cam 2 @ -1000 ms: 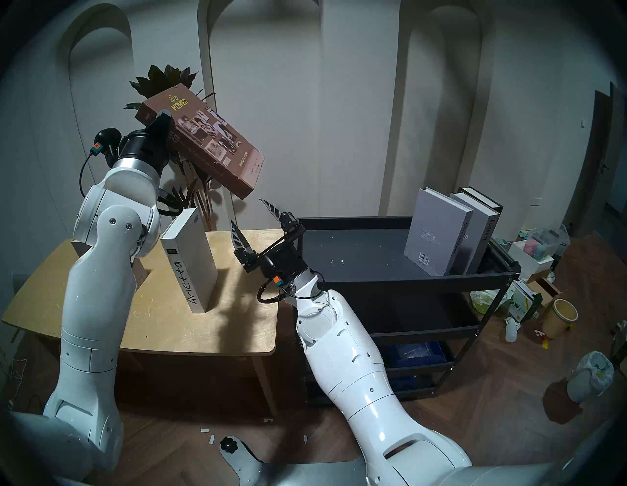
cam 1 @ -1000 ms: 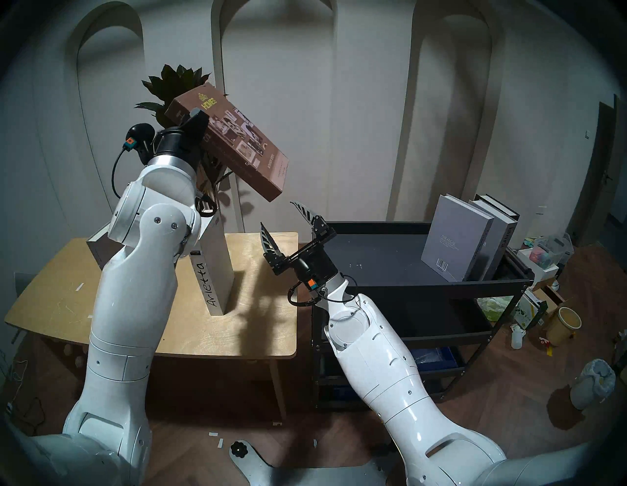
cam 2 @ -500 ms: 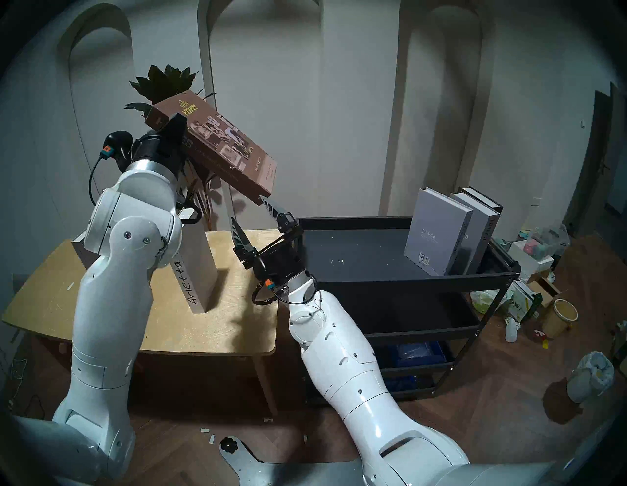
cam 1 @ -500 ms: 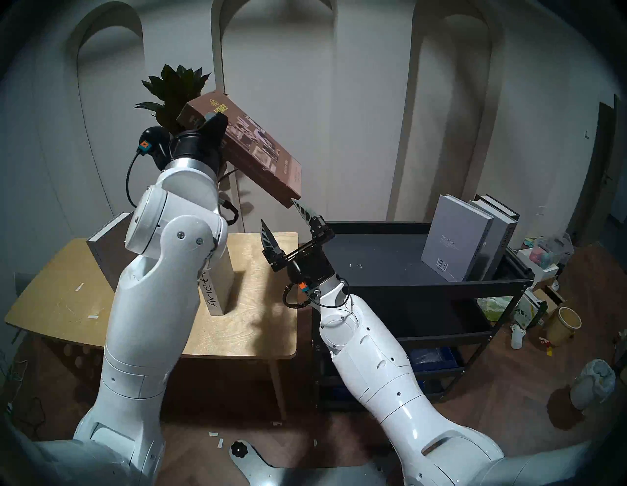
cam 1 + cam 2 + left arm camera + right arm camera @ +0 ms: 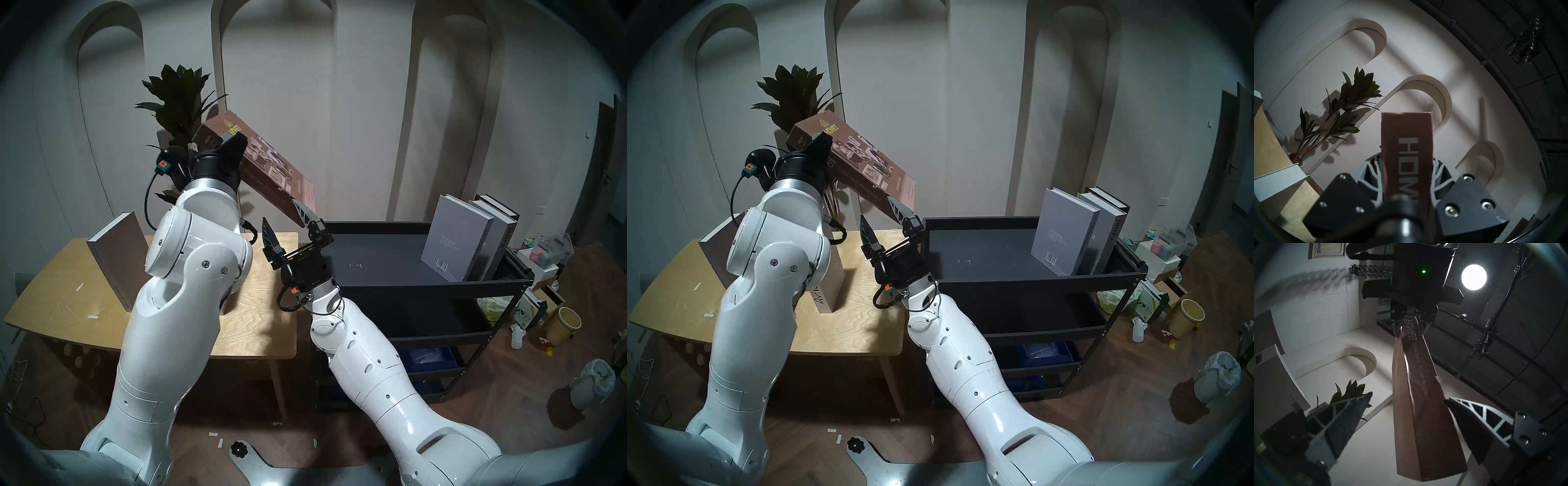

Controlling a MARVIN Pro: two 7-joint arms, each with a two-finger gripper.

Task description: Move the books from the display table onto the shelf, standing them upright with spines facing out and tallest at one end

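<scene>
Two claws share one job here: my left gripper (image 5: 228,144) clamps the brown "HOMES" book (image 5: 268,166) by its upper spine end, tilting it down so its free end sits between my right gripper's (image 5: 288,220) wide-open fingers, ready for a handover toward the shelf (image 5: 390,228).

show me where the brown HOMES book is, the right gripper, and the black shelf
HOMES book (image 5: 1423,421), right wrist view, on its spine.
right gripper (image 5: 286,224), head left view, between its open fingertips.
black shelf (image 5: 424,284), head left view, front rim.
</scene>
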